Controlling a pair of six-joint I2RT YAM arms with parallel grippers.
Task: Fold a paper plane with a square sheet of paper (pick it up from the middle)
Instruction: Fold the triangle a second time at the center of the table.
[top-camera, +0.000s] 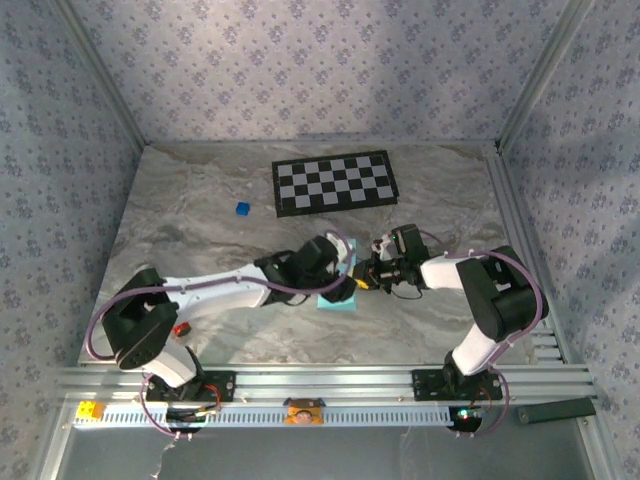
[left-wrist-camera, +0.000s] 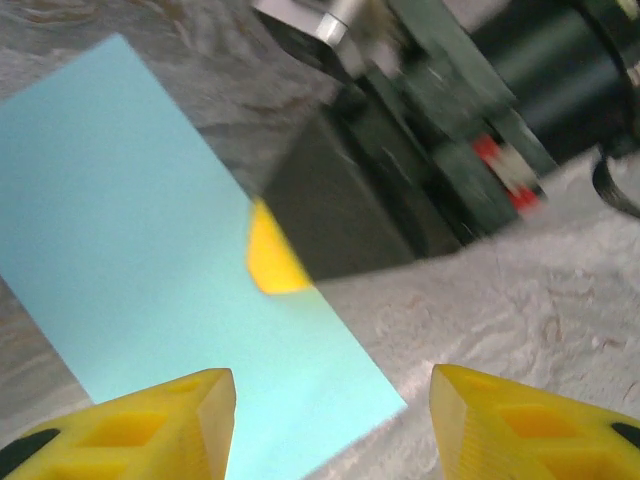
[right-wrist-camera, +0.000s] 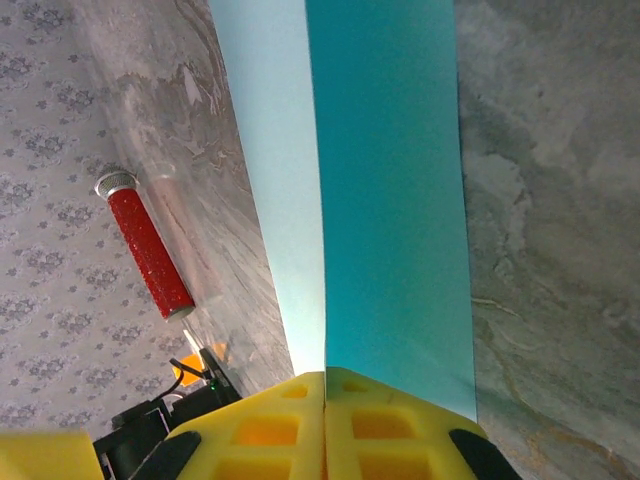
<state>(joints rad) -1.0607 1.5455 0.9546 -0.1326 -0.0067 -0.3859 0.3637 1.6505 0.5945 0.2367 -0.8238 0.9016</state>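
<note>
Your left claw (left-wrist-camera: 330, 412): was open over the paper (left-wrist-camera: 150, 260).
Your right claw (right-wrist-camera: 325, 400): at 3 o'clock from it, pinched the paper's fold.

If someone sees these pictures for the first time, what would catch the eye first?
The thin light-blue sheet of paper at the middle of the grey marbled table stands out. The yellow-fingered right pincer is shut on its crease, while the left pincer hangs open over it. At the far side lies a flat black-and-white checkerboard.
</note>
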